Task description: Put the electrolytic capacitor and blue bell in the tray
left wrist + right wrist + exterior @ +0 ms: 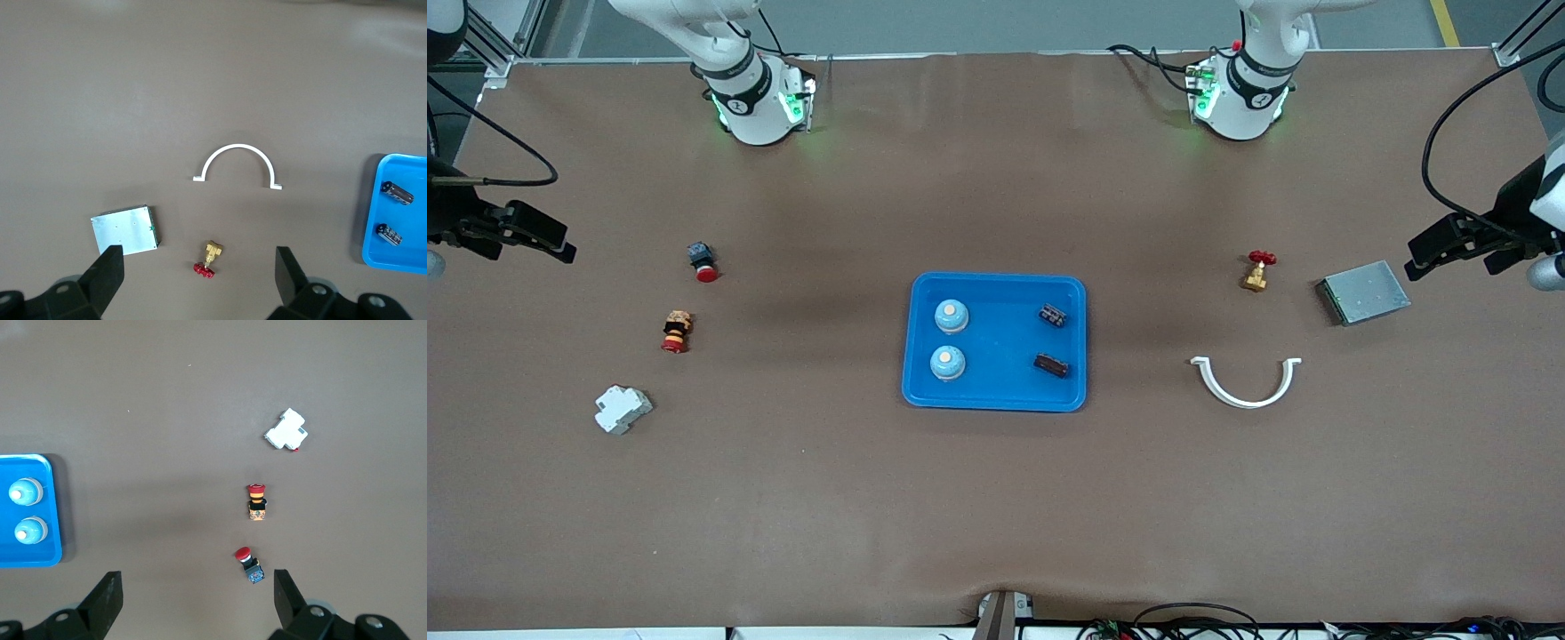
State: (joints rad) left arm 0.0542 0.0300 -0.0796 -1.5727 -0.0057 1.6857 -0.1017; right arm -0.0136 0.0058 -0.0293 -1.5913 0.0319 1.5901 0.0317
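The bright blue tray lies mid-table. In it sit two blue bells on the side toward the right arm, and two dark electrolytic capacitors on the side toward the left arm. The left wrist view shows the tray with both capacitors. The right wrist view shows the tray and both bells. My left gripper hangs open and empty over the left arm's end. My right gripper hangs open and empty over the right arm's end.
Toward the left arm's end lie a grey metal box, a brass valve with a red handle and a white half-ring clip. Toward the right arm's end lie a red push button, a red and yellow switch and a white breaker.
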